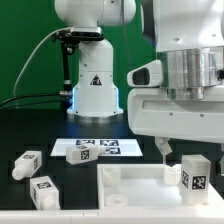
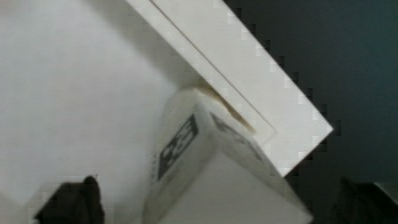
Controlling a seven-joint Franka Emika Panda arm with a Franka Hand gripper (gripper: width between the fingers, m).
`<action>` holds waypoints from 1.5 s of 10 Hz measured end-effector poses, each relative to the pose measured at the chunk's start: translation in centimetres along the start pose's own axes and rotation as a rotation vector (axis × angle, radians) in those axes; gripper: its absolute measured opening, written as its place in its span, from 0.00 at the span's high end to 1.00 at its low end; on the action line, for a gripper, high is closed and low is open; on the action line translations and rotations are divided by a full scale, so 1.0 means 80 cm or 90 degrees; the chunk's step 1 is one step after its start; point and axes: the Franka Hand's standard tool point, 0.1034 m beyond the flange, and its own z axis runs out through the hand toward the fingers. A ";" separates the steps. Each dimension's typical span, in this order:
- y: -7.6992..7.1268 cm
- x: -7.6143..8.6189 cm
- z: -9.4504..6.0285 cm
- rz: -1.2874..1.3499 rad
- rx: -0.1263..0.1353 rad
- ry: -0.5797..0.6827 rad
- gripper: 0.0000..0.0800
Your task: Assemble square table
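the exterior view takes in the whole bench: the square tabletop (image 1: 135, 183) lies underside up on the black table (image 1: 30, 135), its raised rim walling a shallow recess like a tray, and one leg (image 1: 195, 174) with a black-and-white tag stands upright at the tabletop's corner toward the exterior view's right. only this view shows the three loose legs (image 1: 27, 163), two lying near each other on the table, well apart from the tabletop toward the exterior view's left, and the third at the marker board (image 1: 95, 148) behind the tabletop, along with that board and the robot base (image 1: 95, 88) with its triangle mark further back. the gripper (image 1: 178, 152) hangs just above the corner leg; one dark finger (image 1: 163, 148) shows beside the leg and apart from it, the other is hidden. the wrist view gives what the exterior one cannot: looking down between the fingers, it shows the tagged leg close against the tabletop's rim at the corner, with the flat white floor of the recess on one side of the rim and dark table on the other. the dark fingertips (image 2: 71, 203) stand wide apart with the leg between them and clear of it, so the jaws are spread open and hold nothing. whether the leg is seated in a socket cannot be told.
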 end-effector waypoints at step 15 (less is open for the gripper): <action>-0.002 0.003 -0.003 0.337 -0.003 0.027 0.63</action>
